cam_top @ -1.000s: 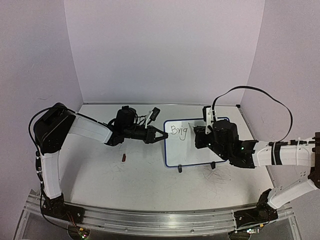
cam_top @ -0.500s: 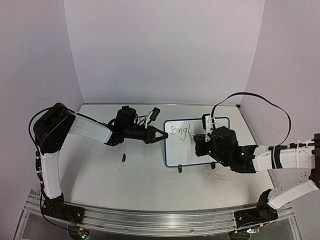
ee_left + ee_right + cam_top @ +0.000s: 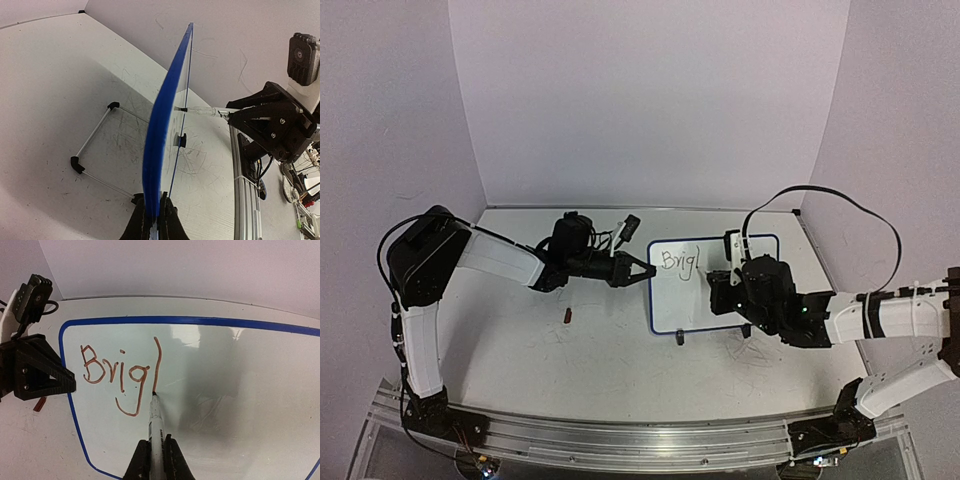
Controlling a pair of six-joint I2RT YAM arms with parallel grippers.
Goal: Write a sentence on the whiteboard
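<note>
R fingers (image 3: 140, 462) are pinching a marker (image 3: 156, 422), tip touching the whiteboard (image 3: 230, 370), which is standing mid-desk (image 3: 520, 340). The sentence (image 3: 107, 367), reddish, is reading "Brig" + one tall stroke. L fingers (image 3: 141, 225) are clamping the board's L edge.

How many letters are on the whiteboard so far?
4 finished: B, r, i, g, in a row at the upper left of the whiteboard. A fifth is only a tall stroke, the marker tip at its foot. None seem hidden.
</note>
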